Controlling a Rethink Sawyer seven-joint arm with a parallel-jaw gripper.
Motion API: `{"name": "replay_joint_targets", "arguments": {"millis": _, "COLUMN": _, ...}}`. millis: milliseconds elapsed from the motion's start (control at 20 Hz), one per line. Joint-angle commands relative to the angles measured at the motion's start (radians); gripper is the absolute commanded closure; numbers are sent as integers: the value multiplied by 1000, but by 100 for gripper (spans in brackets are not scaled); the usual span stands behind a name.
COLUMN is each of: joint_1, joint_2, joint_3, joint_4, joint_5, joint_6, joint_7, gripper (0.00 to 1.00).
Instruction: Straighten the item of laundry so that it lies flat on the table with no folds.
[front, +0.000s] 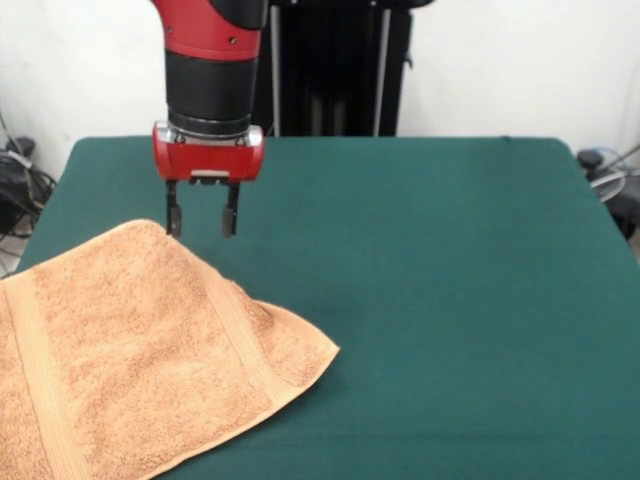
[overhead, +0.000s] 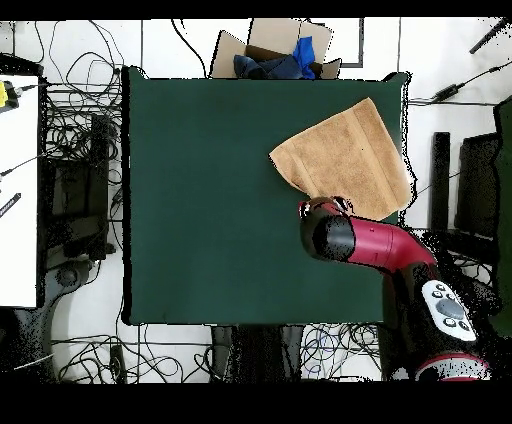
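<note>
The tan terry-cloth towel (front: 140, 350) lies on the dark green table (front: 450, 280) at the front left, its corner past the table's left edge. A fold ridge runs along one woven band, with a lower layer sticking out at the right. In the overhead view the towel (overhead: 345, 155) sits at the table's (overhead: 210, 200) top right corner. My gripper (front: 201, 218) hangs open and empty just above the towel's far corner, fingers pointing down. In the overhead view the red arm (overhead: 370, 245) covers the gripper.
A cardboard box (overhead: 270, 50) with blue cloth stands beyond the table's edge in the overhead view. Cables lie on the floor around the table. The black pedestal (front: 335, 65) stands behind the table's far side.
</note>
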Motion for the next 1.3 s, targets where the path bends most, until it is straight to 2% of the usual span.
{"name": "replay_joint_targets", "arguments": {"millis": 50, "joint_1": -2, "joint_2": 17, "joint_3": 37, "joint_4": 43, "joint_5": -19, "joint_6": -62, "joint_7": 148, "gripper": 0}}
{"name": "replay_joint_targets", "arguments": {"millis": 250, "joint_1": -40, "joint_2": 44, "joint_3": 60, "joint_4": 33, "joint_5": -36, "joint_6": -88, "joint_7": 126, "gripper": 0}}
{"name": "replay_joint_targets", "arguments": {"millis": 550, "joint_1": -115, "joint_2": 141, "joint_3": 102, "joint_4": -15, "joint_5": -64, "joint_6": -130, "joint_7": 83, "gripper": 0}}
{"name": "replay_joint_targets", "arguments": {"millis": 800, "joint_1": -150, "joint_2": 169, "joint_3": 124, "joint_4": -38, "joint_5": -86, "joint_6": -131, "joint_7": 56, "gripper": 0}}
{"name": "replay_joint_targets", "arguments": {"millis": 1300, "joint_1": -92, "joint_2": 165, "joint_3": 54, "joint_4": -60, "joint_5": -104, "joint_6": -172, "joint_7": 101, "gripper": 0}}
